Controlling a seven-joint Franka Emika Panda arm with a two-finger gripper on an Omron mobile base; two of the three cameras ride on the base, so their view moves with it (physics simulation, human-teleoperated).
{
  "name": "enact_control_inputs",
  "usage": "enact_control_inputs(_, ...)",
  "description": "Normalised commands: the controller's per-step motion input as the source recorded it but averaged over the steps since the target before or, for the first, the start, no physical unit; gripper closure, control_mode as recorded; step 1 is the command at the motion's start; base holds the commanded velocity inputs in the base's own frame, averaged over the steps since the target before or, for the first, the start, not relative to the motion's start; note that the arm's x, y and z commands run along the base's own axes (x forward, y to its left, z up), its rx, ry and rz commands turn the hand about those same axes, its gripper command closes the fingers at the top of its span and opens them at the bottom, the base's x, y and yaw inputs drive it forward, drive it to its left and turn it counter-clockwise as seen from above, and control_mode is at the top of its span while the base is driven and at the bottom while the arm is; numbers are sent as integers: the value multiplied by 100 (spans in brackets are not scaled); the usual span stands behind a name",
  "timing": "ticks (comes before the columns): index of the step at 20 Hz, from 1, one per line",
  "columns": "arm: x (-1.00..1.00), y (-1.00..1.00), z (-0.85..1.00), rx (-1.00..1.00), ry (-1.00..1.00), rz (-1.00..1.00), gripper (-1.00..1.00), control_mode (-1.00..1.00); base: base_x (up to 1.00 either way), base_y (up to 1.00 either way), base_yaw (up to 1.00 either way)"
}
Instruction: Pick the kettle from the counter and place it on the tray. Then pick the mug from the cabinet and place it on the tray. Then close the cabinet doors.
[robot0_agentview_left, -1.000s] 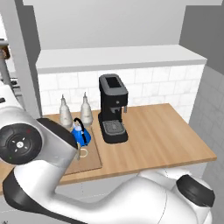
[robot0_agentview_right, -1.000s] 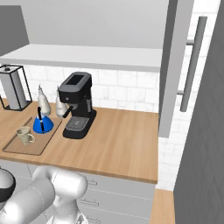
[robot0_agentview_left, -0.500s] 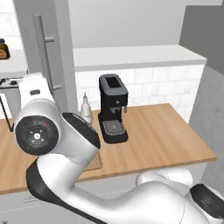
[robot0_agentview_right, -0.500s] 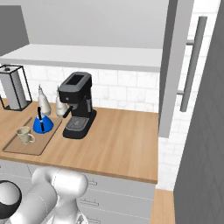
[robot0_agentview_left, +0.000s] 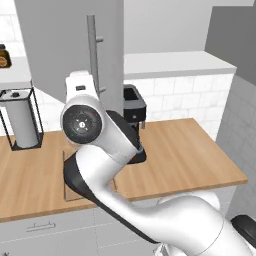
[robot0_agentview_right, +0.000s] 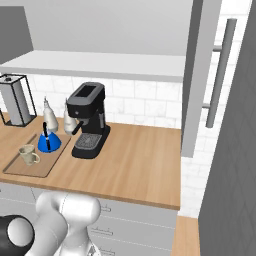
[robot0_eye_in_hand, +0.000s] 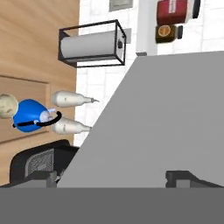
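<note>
Open cabinet door (robot0_agentview_right: 200, 75) hangs out over the right end of the desk (robot0_agentview_right: 145, 170), blocking passage at upper height there. Desk surface right of the coffee machine (robot0_agentview_right: 89, 120) is bare and passable. Left of the machine, two bottles (robot0_agentview_right: 50, 114) crowd just behind the tray (robot0_agentview_right: 20, 169), with the paper towel holder (robot0_agentview_right: 16, 99) beyond.

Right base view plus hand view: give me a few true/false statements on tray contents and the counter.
1. The kettle stands on the tray. True.
2. The mug sits inside the cabinet. False: it is on the tray, beside the kettle.
3. The coffee machine stands on the tray. False: it stands on the counter, right of the tray.
4. Two pale bottles stand behind the kettle. True.
5. The paper towel holder is on the tray. False: it is on the counter, off the tray.
</note>
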Motion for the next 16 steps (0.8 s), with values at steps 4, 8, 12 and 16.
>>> enact_control_inputs(4, 65, -68, 0, 0, 0, -15, -100, -100, 0, 0, 0)
enact_control_inputs(8, 70, -64, 0, 0, 0, -16, -100, -100, 0, 0, 0)
enact_control_inputs(12, 91, -50, -3, 1, 0, -7, -100, -100, 0, 0, 0)
enact_control_inputs(16, 100, -47, -4, 1, 3, 0, -100, -100, 0, 0, 0)
